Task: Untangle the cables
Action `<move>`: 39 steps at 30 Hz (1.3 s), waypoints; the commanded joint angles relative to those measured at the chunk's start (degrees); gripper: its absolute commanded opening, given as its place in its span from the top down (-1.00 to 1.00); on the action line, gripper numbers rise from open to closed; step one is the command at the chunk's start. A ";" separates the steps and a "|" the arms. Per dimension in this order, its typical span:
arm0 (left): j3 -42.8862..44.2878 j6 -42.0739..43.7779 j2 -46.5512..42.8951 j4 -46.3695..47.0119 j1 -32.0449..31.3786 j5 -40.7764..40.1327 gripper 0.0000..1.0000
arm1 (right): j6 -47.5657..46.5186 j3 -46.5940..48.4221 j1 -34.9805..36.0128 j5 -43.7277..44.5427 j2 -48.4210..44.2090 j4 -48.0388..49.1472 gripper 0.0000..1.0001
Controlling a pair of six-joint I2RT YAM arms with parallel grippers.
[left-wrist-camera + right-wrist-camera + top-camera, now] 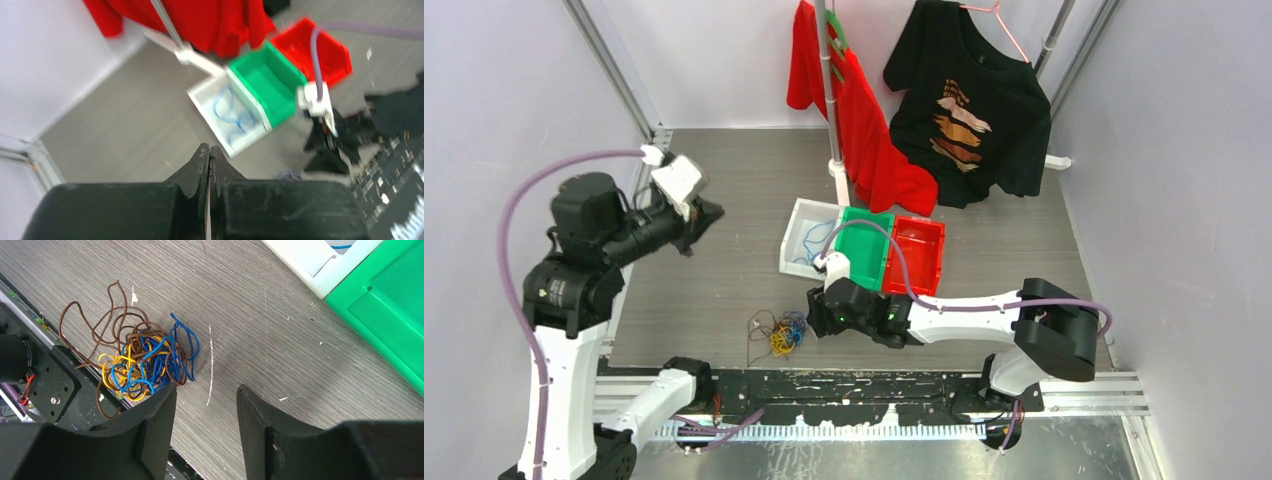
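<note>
Walled by pale walls (484, 80) at nine and three o'clock. Floored with grey wood-grain table (724, 200). Hung at twelve o'clock with red shirt (864, 130), at one with black T-shirt (969, 110).

The top view looks steeply down from high behind the near edge, taking in the whole table (724, 190). The left wrist camera, held high, looks past the left end effector (209, 159) at the distant white bin (206, 106), blurred. The right wrist camera sits close above the cables (142, 357), which the top view also shows.

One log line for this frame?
left gripper: shut, raised | right gripper: open, beside cable tangle | white bin: holds blue cables
</note>
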 commanded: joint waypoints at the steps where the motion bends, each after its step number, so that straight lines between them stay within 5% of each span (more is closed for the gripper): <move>1: -13.23 6.90 -3.31 -5.12 -0.04 4.54 1.00 | 0.01 2.87 0.31 1.59 -2.08 -1.78 -0.04; 8: -25.84 24.40 1.23 -19.10 -1.99 11.48 0.36 | 3.14 4.17 -0.77 -3.75 -2.18 -5.49 -0.02; 13: -31.98 27.32 3.44 -16.40 -15.74 5.92 0.09 | 6.77 4.89 -2.51 -8.41 -0.03 -5.67 -0.06; 18: -36.24 29.70 5.78 -11.98 -25.79 2.33 0.07 | 9.81 2.76 -6.37 -14.44 0.33 -1.61 -0.14; 29: -47.81 40.72 4.45 2.64 -32.69 1.16 0.21 | 13.01 3.14 -12.67 -33.07 9.70 7.63 -0.12; 39: -57.14 51.85 4.80 10.74 -39.33 -6.23 0.30 | 12.97 3.23 -15.18 -36.67 12.79 8.45 -0.10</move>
